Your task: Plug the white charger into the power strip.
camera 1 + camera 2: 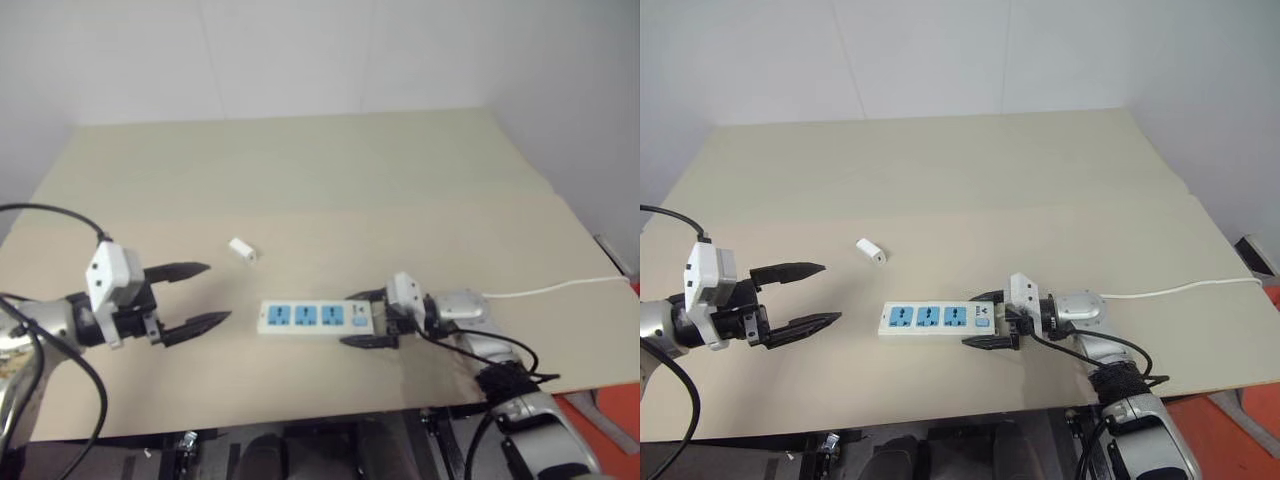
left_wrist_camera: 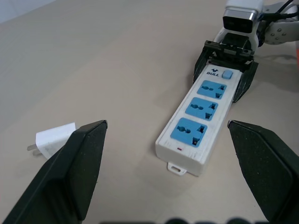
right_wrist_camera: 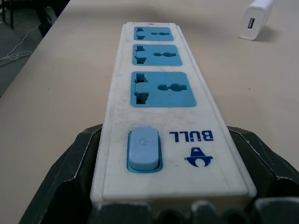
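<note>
Two hands are engaged: the right hand (image 1: 983,319) clamps the power strip's (image 1: 316,318) switch end; the left hand (image 1: 195,296) gapes empty, the white charger (image 1: 242,250) lying just beyond its fingertips on the surface (image 1: 300,170); a clumsy pinch could skid it away.

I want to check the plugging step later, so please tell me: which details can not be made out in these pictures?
- Small white rounded charger: partly covered by a left pincer finger in the left wrist view; its prongs are too small in the eye views.
- Long white power strip with blue sockets: its switch end sits between the right pincer fingers; firmness of grip unclear.
- Thin white cable: runs off the picture edge.
</note>
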Motion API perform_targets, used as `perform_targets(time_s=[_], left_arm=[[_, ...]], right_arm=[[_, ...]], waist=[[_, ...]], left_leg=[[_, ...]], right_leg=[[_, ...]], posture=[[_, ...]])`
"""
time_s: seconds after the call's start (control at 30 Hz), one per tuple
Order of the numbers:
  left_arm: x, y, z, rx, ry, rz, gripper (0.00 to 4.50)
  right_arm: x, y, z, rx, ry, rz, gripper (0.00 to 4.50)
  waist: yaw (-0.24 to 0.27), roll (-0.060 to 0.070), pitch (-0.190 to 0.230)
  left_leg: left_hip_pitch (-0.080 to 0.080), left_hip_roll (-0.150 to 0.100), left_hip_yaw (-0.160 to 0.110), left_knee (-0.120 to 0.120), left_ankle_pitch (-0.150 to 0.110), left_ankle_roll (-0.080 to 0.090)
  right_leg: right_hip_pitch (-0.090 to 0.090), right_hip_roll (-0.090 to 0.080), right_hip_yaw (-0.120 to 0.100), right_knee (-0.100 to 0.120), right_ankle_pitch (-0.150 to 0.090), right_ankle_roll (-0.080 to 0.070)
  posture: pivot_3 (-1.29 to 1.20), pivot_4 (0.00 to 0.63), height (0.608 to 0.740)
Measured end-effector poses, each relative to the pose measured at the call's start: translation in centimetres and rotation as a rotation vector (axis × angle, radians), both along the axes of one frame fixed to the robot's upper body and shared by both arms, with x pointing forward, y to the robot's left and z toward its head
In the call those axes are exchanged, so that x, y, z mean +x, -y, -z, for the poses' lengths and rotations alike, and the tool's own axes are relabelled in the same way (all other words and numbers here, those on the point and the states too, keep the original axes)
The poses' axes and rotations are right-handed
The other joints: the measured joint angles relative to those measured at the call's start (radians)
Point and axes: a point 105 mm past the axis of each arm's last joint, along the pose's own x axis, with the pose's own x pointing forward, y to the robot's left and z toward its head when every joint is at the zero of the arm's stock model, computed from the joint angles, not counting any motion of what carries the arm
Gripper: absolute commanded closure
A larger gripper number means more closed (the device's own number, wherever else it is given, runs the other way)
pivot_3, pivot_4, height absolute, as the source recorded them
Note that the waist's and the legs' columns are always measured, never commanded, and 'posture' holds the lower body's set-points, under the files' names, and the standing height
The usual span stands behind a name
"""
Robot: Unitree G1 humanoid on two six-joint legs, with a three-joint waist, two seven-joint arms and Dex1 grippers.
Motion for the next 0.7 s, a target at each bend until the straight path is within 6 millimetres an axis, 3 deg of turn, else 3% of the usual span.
perform_targets(time_s=[0.23, 0.43, 0.57, 0.7], left_arm=[[1.0, -0.6, -1.1, 0.117, 0.03, 0.079, 0.0], [5.7, -4.0, -6.9, 0.511, 0.225, 0.138, 0.0], [8.3, -2.9, -8.1, 0.726, 0.253, 0.312, 0.0], [10.9, -1.3, -7.5, 0.944, 0.286, 0.435, 0.0]], right_arm=[[0.5, -0.5, 0.4, 0.005, 0.019, -0.015, 1.06], [0.7, -1.1, 0.4, 0.016, 0.018, -0.028, 1.06], [0.8, -1.3, 0.4, 0.022, 0.018, -0.03, 1.06], [0.7, -1.4, 0.4, 0.027, 0.018, -0.029, 1.06]], waist=[[0.001, 0.0, 0.0], [-0.001, -0.001, -0.001], [-0.001, -0.002, -0.001], [-0.002, -0.003, -0.001]], left_leg=[[0.001, 0.0, 0.0, 0.001, 0.001, -0.001], [0.002, 0.001, 0.006, 0.005, 0.002, -0.002], [0.0, 0.003, 0.007, 0.009, 0.002, -0.002], [-0.001, 0.003, 0.007, 0.009, 0.001, -0.002]], right_leg=[[0.001, 0.001, 0.0, 0.002, 0.0, -0.001], [0.003, 0.006, 0.0, 0.001, 0.002, -0.003], [0.003, 0.009, 0.0, 0.003, 0.002, -0.003], [0.002, 0.009, 0.001, 0.003, 0.002, -0.003]], posture=[[0.0, 0.15, 0.74], [0.0, 0.15, 0.74], [0.0, 0.15, 0.74], [0.0, 0.15, 0.74]])
